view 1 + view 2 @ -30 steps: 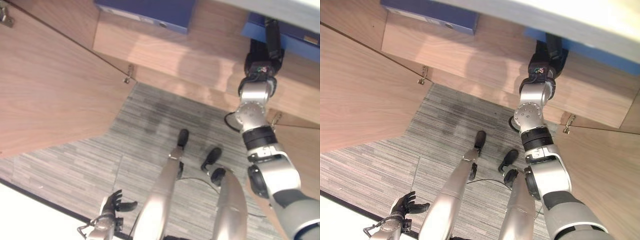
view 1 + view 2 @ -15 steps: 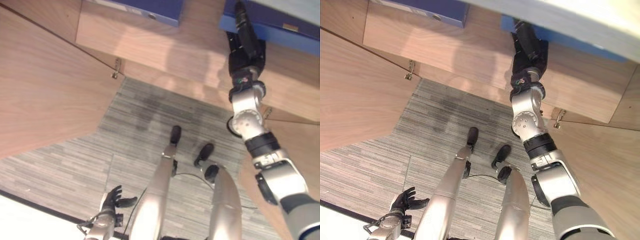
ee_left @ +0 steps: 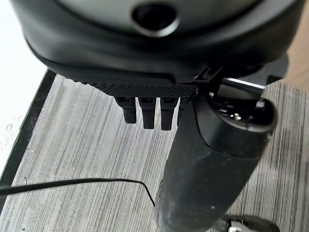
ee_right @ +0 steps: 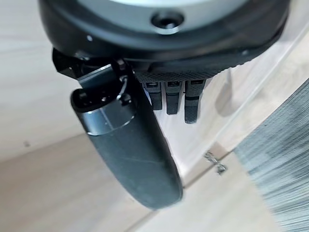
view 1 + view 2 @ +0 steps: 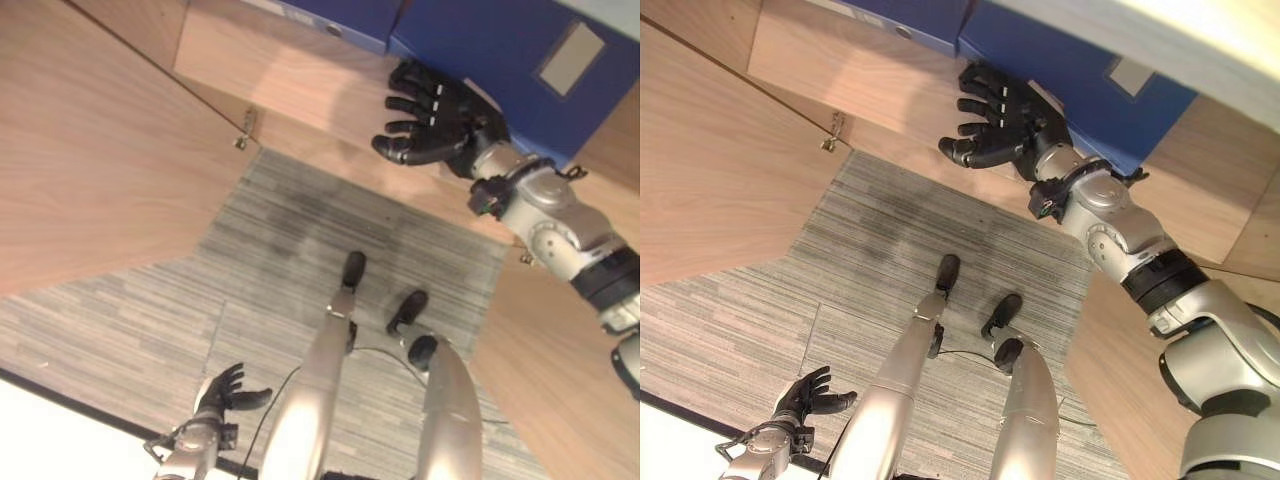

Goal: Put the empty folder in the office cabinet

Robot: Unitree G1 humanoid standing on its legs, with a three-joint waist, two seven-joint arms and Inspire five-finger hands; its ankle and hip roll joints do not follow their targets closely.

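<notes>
- Your right hand [image 5: 432, 112] is spread wide, holding nothing, upper middle of the frame.
- The blue folder [image 5: 520, 75] sits on the cabinet shelf [image 5: 300, 85] (maybe sticking out).
- Bump it and it could fall.
- Your left hand [image 5: 222, 392] hangs loose, bottom left.
</notes>
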